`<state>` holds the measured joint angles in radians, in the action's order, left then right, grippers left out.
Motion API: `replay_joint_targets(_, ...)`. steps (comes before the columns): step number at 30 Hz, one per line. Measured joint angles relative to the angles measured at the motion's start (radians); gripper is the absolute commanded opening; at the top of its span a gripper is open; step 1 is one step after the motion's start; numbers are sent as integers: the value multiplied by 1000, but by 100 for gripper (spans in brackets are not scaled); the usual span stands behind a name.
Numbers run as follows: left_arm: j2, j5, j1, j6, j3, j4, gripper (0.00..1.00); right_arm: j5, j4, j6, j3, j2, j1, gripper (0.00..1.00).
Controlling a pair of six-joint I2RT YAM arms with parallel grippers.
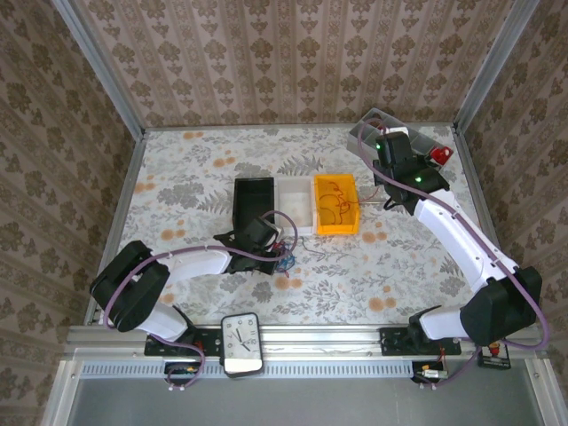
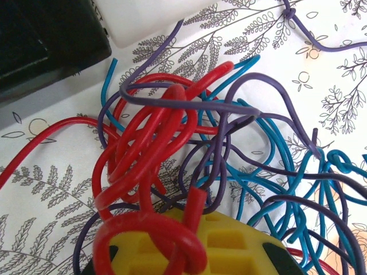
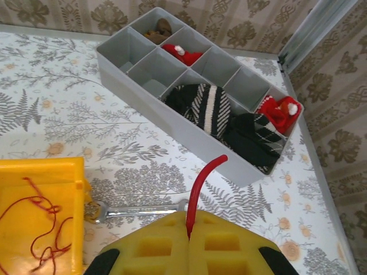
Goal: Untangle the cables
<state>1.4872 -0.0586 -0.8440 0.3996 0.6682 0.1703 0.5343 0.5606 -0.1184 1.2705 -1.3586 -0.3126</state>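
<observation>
**Both pincers clamped on red**

We see the cables [image 2: 229, 149] (red, blue, dark purple-grey) in one loose clump on the bench [image 1: 177, 177], just beside the black tray [image 1: 251, 188]. The left pincer [image 2: 198, 235] is shut together on a red cable [image 2: 146, 134] of that clump. The right pincer [image 3: 189, 232] pinches a red cable end [image 3: 196, 186] near the yellow bin [image 3: 40, 172].

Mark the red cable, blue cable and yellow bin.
red cable [image 2: 150, 140], left wrist view, middle of the looped bundle
blue cable [image 2: 339, 159], left wrist view, small knot at right
yellow bin [image 3: 40, 165], right wrist view, far rim
</observation>
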Motion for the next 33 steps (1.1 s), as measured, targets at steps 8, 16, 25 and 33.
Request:
replay_joint_targets(8, 6, -2, 0, -4, 3, -2, 0, 39, 3, 38, 3, -33, -49, 0)
replay_joint_targets(16, 12, -1, -7, -4, 8, -3, 0, 34, -23, 64, 35, -208, -173, 0)
replay_joint_targets(25, 12, -1, -8, -4, 8, -2, 0, -129, -76, 11, 43, -245, -196, 0)
replay_joint_targets(33, 12, 0, -13, -4, 9, 0, 0, -273, -156, -48, -8, -314, -174, 0)
